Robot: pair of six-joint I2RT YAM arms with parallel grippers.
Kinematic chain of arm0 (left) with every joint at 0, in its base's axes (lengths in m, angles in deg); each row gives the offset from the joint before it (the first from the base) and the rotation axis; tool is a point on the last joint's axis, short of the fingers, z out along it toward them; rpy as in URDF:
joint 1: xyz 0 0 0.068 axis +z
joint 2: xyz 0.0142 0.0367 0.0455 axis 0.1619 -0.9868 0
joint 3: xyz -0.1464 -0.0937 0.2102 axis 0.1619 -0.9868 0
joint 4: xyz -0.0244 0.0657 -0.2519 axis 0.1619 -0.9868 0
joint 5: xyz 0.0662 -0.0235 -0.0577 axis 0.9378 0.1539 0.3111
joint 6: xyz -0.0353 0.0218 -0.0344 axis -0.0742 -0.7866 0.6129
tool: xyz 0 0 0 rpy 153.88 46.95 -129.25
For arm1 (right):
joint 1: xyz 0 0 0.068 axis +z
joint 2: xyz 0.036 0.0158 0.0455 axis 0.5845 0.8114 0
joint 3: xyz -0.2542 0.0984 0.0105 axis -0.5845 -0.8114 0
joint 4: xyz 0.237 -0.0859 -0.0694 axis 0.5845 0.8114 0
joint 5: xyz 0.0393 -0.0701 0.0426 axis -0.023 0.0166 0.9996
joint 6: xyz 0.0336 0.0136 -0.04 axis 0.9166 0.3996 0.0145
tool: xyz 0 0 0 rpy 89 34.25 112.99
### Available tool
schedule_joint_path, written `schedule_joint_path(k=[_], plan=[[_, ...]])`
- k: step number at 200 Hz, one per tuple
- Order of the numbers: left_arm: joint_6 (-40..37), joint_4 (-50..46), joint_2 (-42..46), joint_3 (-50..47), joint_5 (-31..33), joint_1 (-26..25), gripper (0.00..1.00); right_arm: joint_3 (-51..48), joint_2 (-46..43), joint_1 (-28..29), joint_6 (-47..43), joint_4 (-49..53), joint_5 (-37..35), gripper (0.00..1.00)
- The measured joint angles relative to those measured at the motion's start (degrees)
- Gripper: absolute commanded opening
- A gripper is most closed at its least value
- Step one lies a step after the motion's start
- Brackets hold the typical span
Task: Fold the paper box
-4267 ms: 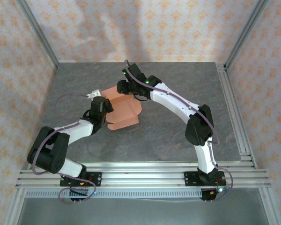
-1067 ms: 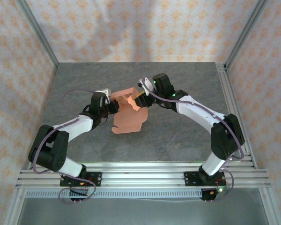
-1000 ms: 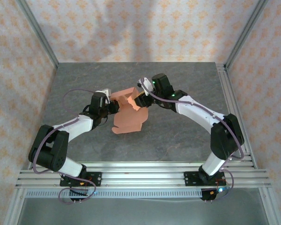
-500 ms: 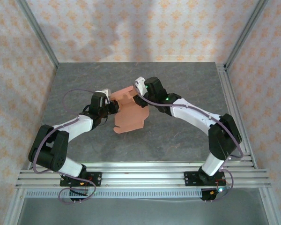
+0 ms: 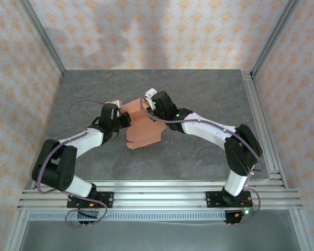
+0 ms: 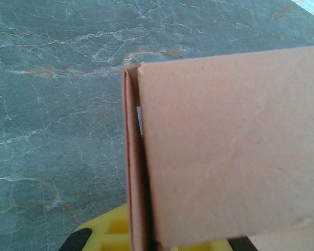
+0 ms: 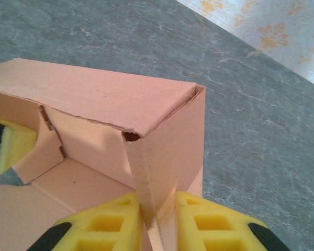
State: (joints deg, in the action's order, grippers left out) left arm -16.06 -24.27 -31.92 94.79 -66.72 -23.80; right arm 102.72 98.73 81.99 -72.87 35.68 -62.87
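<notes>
The table (image 5: 199, 94) spans the middle of the top view, a flat slab with a grey, stone-veined surface, matt in both wrist views. Pale walls (image 5: 162, 31) printed with small orange motifs rise behind it and at both sides. Ribbed aluminium rails (image 5: 162, 191) run along its lower edge.

The paper box (image 5: 144, 130) sits just left of the table's centre, between the two arm tips. It is thin salmon-orange card, matt and slightly fibrous, and only partly formed. Its lower part lies as a flat panel with a notched, tabbed outline, while its upper part is raised into walls.

From the right wrist, the paper box (image 7: 104, 99) shows a slanting top panel meeting an upright wall at a sharp corner, upper right of centre. There is a small dark gap where the folds join. Below it the open interior shows a smooth floor panel and a short angled tab at the left. From the left wrist, the card (image 6: 230, 146) covers the right half of the frame as a plain face. A doubled edge runs down the middle of that frame.

The left gripper (image 5: 123, 119) meets the box's left edge and is closed on that doubled edge. Its yellow moulded pads (image 6: 107, 230) sit at the bottom of the frame.

The right gripper (image 5: 150, 107) is at the box's upper right. Its ribbed yellow pads (image 7: 209, 219) are closing on a folded wall between them.
</notes>
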Motion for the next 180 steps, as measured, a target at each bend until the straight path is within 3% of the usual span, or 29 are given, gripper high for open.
schedule_joint_path(k=[39,75,98,138,180], plan=[[0.0,-0.02,0.02,0.0,0.0,0.0,0.0,1.22,1.27,2.08,-0.98,-0.59,-6.91,0.14],[0.0,-0.35,0.02,0.0,0.02,0.0,0.0,2.75,4.17,3.82,-1.6,-1.73,-15.67,0.02],[0.02,-0.59,0.02,0.0,0.24,0.0,0.0,3.45,5.49,4.94,-1.95,-2.43,-19.65,0.01],[0.0,-0.61,0.02,0.0,0.44,0.0,0.0,4.68,6.88,5.4,-2.1,-2.71,-22.05,0.16],[0.0,-0.79,0.02,0.0,0.44,0.0,0.0,5.97,8.81,5.4,-2.4,-2.71,-23.08,0.2]])
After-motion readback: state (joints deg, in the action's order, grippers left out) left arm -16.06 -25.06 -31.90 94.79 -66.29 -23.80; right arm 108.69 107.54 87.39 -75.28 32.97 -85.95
